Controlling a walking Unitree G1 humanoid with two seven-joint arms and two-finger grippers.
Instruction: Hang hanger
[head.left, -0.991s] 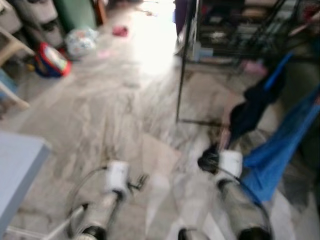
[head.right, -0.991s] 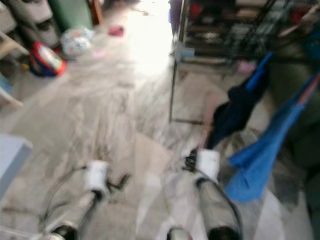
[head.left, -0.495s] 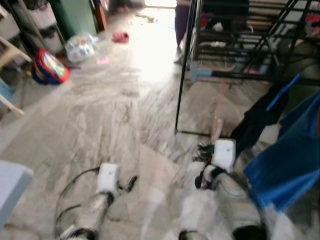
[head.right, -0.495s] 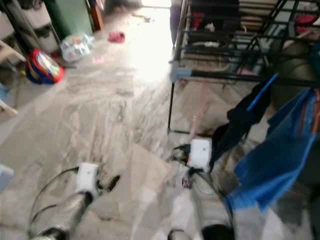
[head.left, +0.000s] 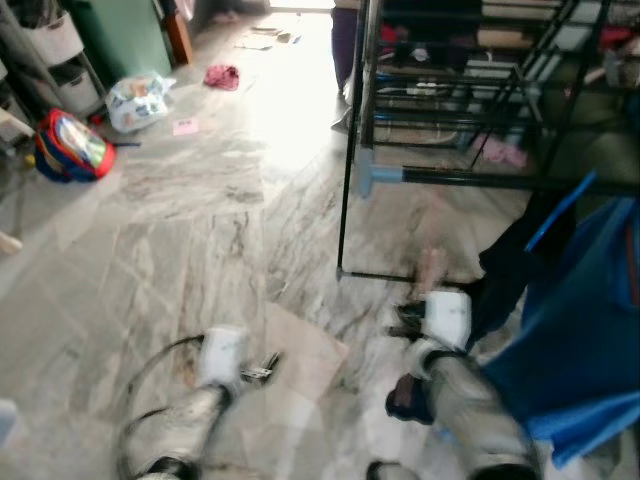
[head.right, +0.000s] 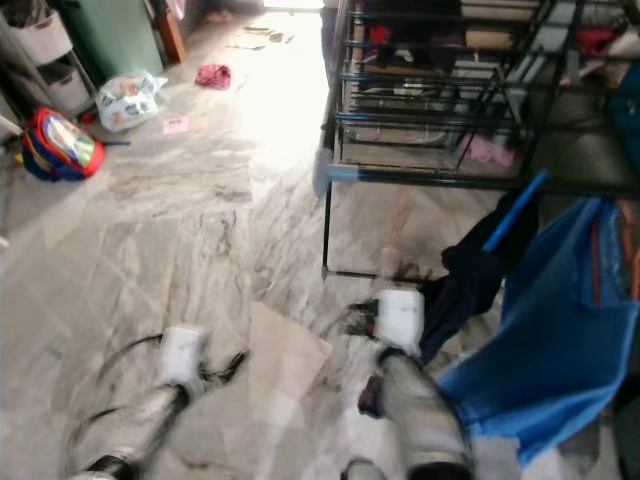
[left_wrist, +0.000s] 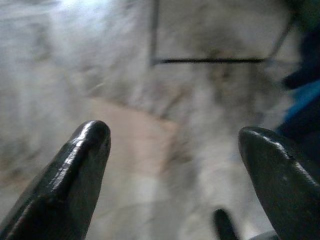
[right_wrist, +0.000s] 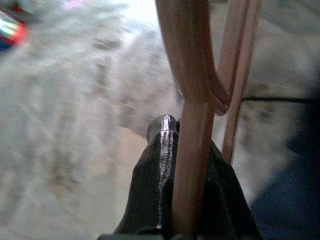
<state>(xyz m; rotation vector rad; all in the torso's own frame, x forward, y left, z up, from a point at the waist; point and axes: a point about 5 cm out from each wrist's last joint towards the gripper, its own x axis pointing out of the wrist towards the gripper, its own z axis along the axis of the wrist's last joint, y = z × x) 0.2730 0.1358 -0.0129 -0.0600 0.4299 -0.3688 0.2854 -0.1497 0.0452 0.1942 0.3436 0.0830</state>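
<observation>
Right gripper (right_wrist: 187, 175) clamps pink plastic hanger (right_wrist: 192, 75) near drying rack (head.left: 440, 176); light, rigid, likely slippery. Left gripper (left_wrist: 172, 150) open, empty.

The grey marbled floor (head.left: 200, 220) carries a red bag (head.left: 68, 148), a white plastic bag (head.left: 138, 100), a pink rag (head.left: 221, 76) and a pink scrap (head.left: 185, 126) at its far left, a tan floor tile nearer, and the feet of a black rack (head.left: 350, 180).

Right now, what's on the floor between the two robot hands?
Bare marble floor, with one tan tile beside the left end effector; right end effector. Head views show this.
</observation>
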